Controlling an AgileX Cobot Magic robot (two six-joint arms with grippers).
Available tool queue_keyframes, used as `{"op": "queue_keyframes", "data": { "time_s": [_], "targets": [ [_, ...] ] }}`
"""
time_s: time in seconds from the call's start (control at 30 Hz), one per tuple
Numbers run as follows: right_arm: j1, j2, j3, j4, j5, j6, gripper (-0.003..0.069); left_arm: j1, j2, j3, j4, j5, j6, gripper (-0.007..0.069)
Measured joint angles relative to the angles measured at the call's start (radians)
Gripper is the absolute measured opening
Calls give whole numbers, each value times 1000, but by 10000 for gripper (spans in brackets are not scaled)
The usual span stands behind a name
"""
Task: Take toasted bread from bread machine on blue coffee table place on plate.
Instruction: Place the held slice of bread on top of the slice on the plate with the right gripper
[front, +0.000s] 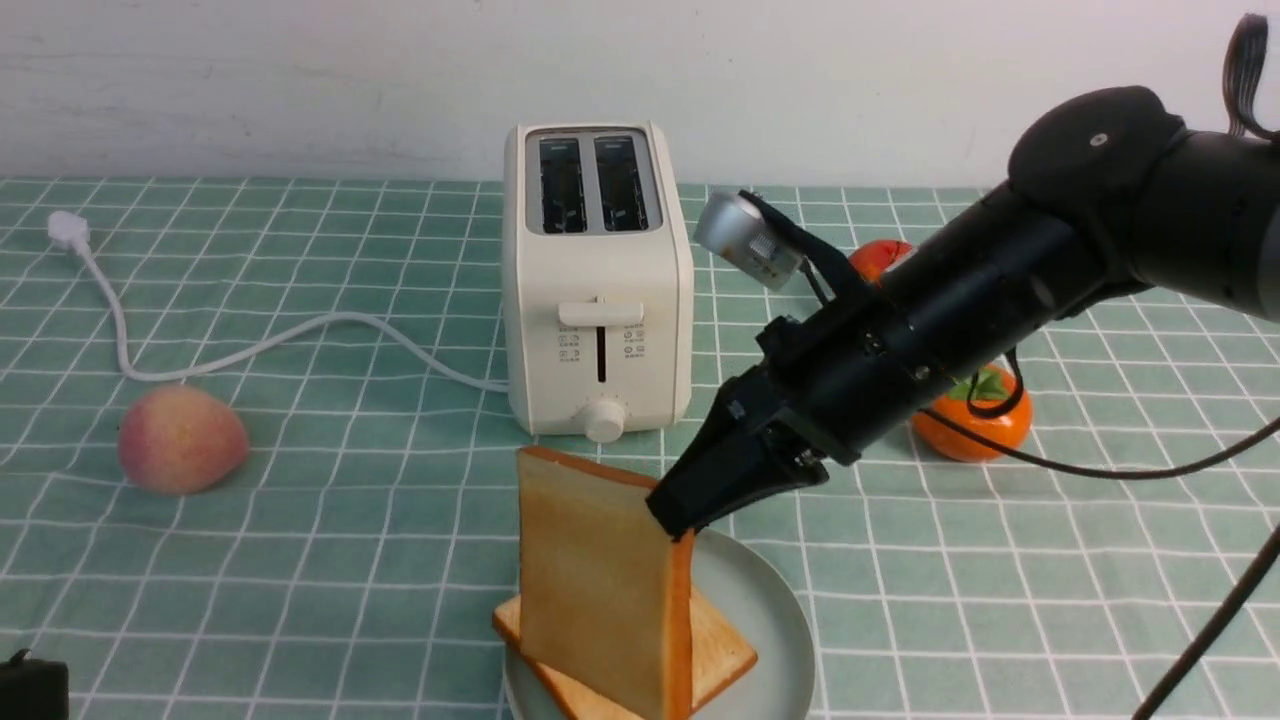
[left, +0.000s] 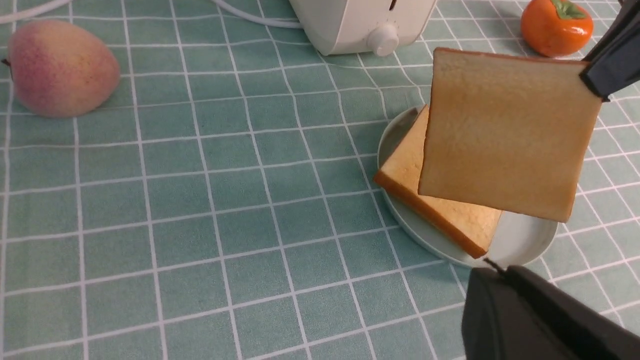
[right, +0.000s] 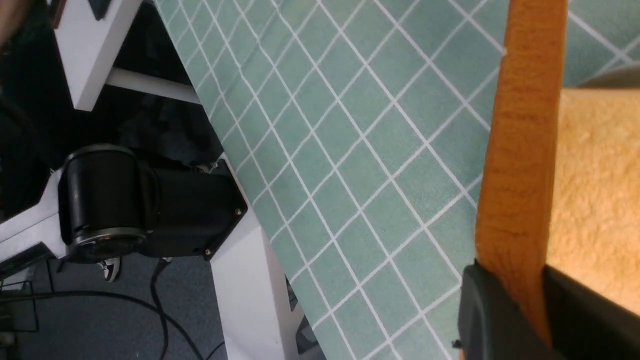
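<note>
The cream bread machine (front: 597, 280) stands at the back of the blue coffee table (front: 350, 560), both slots empty. In front of it is the plate (front: 775, 610), with one slice of toasted bread (front: 722, 655) lying flat on it. My right gripper (front: 680, 525) is shut on the upper corner of a second slice (front: 590, 590), which hangs upright over the plate. In the right wrist view its crust edge (right: 520, 150) runs between the right gripper (right: 522, 282) fingers. My left gripper (left: 500, 272) is shut and empty, hovering well to the left of the plate (left: 525, 240).
A peach-coloured fruit (front: 180, 440) lies at the left. An orange persimmon (front: 975, 420) sits to the right behind my right arm, with another red-orange fruit (front: 880, 258) further back. The white cord (front: 250, 345) and plug (front: 68, 230) trail left from the toaster.
</note>
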Motion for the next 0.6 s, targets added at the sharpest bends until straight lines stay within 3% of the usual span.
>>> {"op": "queue_keyframes", "data": {
  "time_s": [0.33, 0.47, 0.6],
  "targets": [
    [0, -7, 28, -21, -4, 103, 77, 0, 0, 0, 0, 2, 0, -14],
    [0, -47, 100, -23, -16, 93, 77, 0, 0, 0, 0, 13, 0, -14],
    [0, -89, 171, -22, -12, 4, 77, 0, 0, 0, 0, 22, 0, -14]
  ]
}}
